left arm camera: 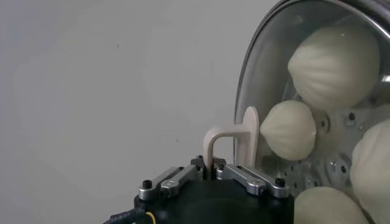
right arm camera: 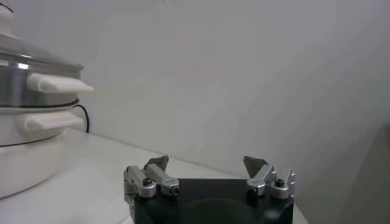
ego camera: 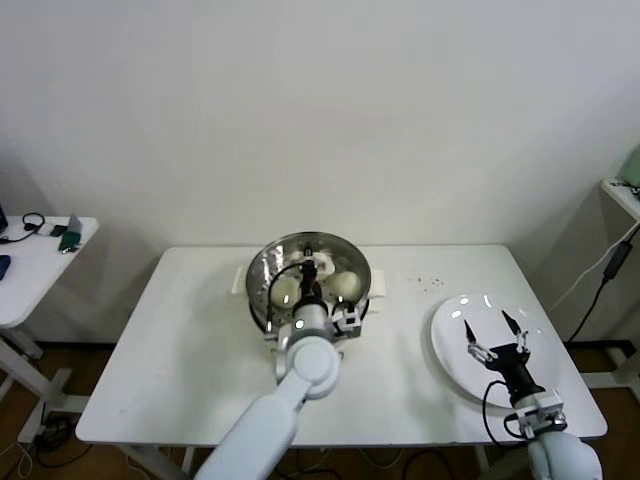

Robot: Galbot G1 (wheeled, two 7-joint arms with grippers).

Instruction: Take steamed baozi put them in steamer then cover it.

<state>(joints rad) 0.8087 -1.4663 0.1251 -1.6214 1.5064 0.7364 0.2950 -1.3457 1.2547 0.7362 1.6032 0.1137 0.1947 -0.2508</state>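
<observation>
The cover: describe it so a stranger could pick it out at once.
On the white table, find the steel steamer at the middle rear. The cover sits on it, the left tool shut on its white handle. Unlike the flat white plate, it is clear glass, showing baozi beneath.

My left arm (ego camera: 300,375): smooth white rounded casing, narrowing to a black wrist. Left end effector (left arm camera: 210,175): black body, silver metal finger links with dark screw heads, black cable at its side. Right end effector (right arm camera: 209,173): same black block, silver links, dark pointed tips, black cable looping off the white wrist.
</observation>
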